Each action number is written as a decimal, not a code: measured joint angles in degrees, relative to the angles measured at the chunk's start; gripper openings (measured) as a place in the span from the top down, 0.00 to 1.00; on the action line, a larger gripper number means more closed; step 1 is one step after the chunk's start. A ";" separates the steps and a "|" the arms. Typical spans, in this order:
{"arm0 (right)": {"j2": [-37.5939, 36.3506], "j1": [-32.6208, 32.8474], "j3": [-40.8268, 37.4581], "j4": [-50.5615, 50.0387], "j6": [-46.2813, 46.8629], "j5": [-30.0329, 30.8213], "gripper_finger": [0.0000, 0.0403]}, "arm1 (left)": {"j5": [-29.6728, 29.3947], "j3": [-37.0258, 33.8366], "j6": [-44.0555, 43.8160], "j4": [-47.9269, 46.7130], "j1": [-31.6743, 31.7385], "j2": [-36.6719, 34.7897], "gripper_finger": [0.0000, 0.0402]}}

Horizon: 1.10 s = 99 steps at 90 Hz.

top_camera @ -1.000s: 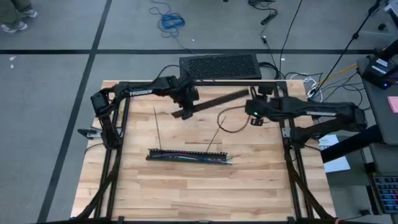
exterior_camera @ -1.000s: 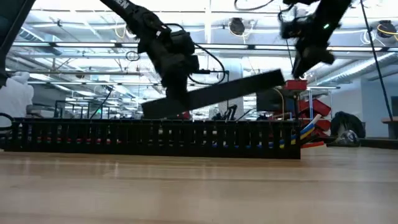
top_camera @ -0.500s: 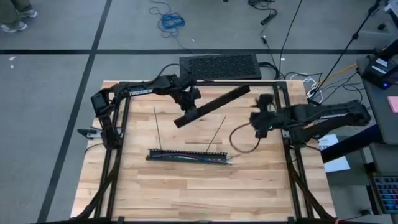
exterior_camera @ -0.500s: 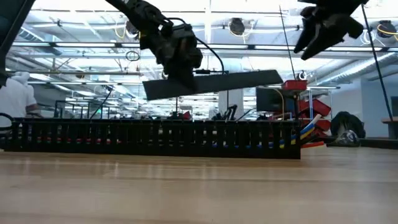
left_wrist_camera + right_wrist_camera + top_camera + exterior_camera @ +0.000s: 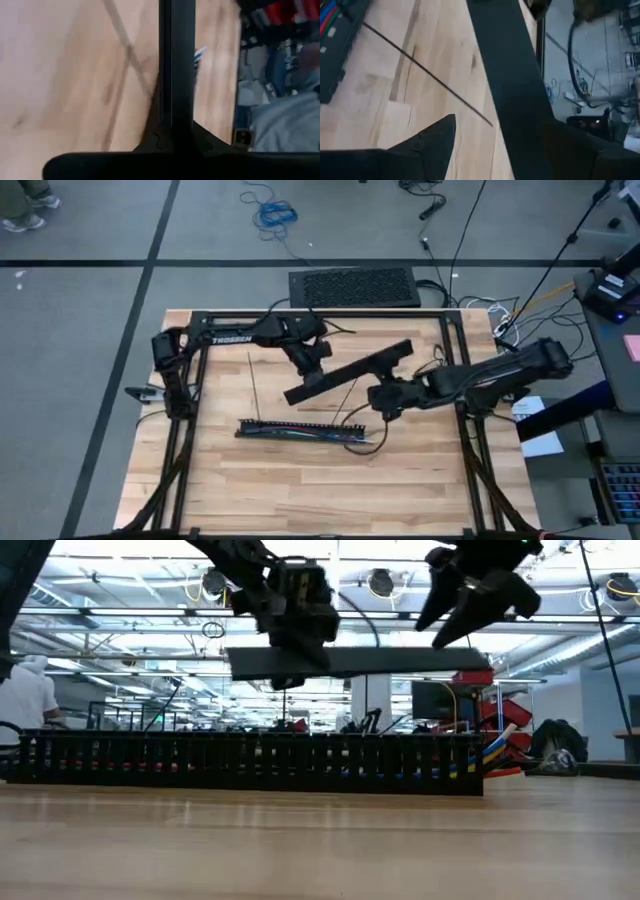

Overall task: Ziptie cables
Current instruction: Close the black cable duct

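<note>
A long black slotted bar (image 5: pixel 300 427) lies across the middle of the wooden table. The multicoloured cables (image 5: pixel 312 436) lie along it, their ends sticking out at one end (image 5: pixel 497 748). Two thin dark zipties (image 5: pixel 252 385) (image 5: pixel 347 402) stand up from it; one also shows in the right wrist view (image 5: pixel 425 75). My left gripper (image 5: pixel 318 358) is shut on a plain flat black bar (image 5: pixel 350 372) held above the table. My right gripper (image 5: pixel 383 402) is open and hangs close over that bar's right part (image 5: pixel 470 662). My left gripper pinches the flat black bar between its two fingers about a quarter of its length from its near-left end (image 5: pixel 290 662). The fingers come from above. The bar runs straight out past them (image 5: pixel 176 75) and hangs level, clear of the table. Whether my right gripper touches the bar (image 5: pixel 520 95), I cannot tell.
A black perforated mat (image 5: pixel 352 285) lies at the table's far edge. Black frame rails (image 5: pixel 190 380) run along the left and right sides. A blue cable coil (image 5: pixel 275 215) lies on the floor beyond. A person (image 5: pixel 25 700) shows in the room behind.
My left gripper has risen and shifted toward the table's near right, and the flat bar has gone from tilted to level. My right gripper has swung from the far right toward the near left, ending close above the bar's right part.
</note>
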 joint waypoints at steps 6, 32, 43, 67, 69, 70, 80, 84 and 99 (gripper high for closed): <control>2.54 0.02 1.42 1.39 -1.18 -1.26 0.33 | 0.14 -0.12 -0.47 0.24 -0.73 0.31 0.98; 12.53 0.00 6.96 1.27 -5.59 0.46 0.33 | 0.69 -0.09 -1.70 2.02 -2.94 0.74 0.98; 14.65 0.04 8.33 1.48 -8.81 3.06 0.33 | 0.95 -0.09 -1.80 2.01 -3.23 0.71 0.98; 16.00 0.04 8.76 3.65 -11.95 5.18 0.33 | 1.09 -0.13 -1.67 2.11 -3.65 0.71 0.98; 16.01 0.03 8.77 4.06 -12.06 5.21 0.33 | 1.55 -0.13 -1.50 2.37 -3.67 0.71 0.98; 16.04 0.00 8.78 4.25 -12.13 5.18 0.33 | 1.85 -0.13 -1.31 2.56 -3.70 0.71 0.98; 16.13 -0.05 8.76 5.17 -13.78 5.06 0.33 | 3.25 -0.11 -1.32 3.02 -3.98 0.71 0.98; 16.13 -0.20 8.76 5.35 -14.28 4.92 0.33 | 3.45 -0.11 -1.47 3.46 -4.21 0.71 0.98; 16.13 -1.05 8.76 5.24 -12.32 4.06 0.33 | 3.37 -0.11 -1.46 3.67 -4.92 0.71 0.98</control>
